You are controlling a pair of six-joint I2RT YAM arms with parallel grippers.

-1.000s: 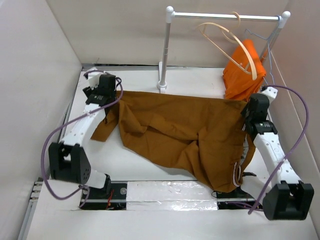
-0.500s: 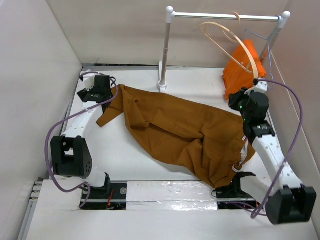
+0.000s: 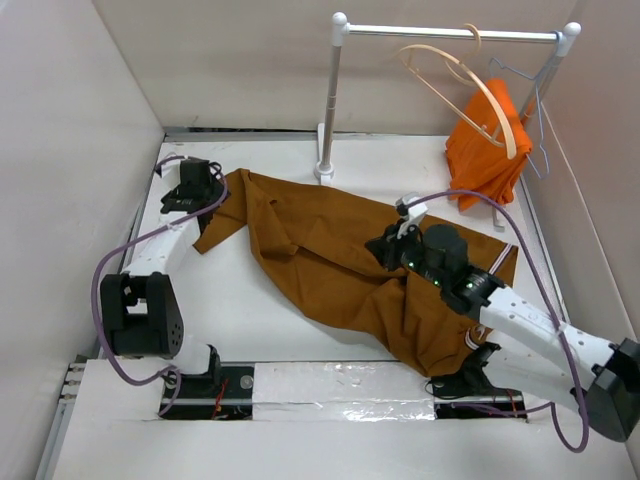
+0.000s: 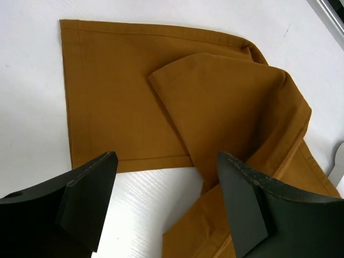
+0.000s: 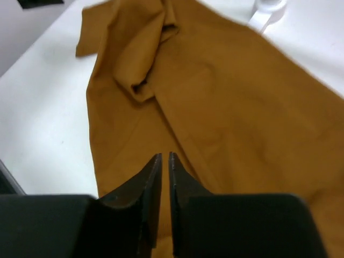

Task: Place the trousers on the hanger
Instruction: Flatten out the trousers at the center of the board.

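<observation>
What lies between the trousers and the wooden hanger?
In the top view, the orange garment hangs beside the hanger, not between it and the trousers.

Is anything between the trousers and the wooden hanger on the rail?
Nothing visible blocks the way from the trousers up to the hanger. The orange garment hangs close beside it, crowding that spot.

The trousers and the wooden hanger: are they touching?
Apart. The top view shows the hanger hanging from the rail, the trousers lying on the table below.
</observation>
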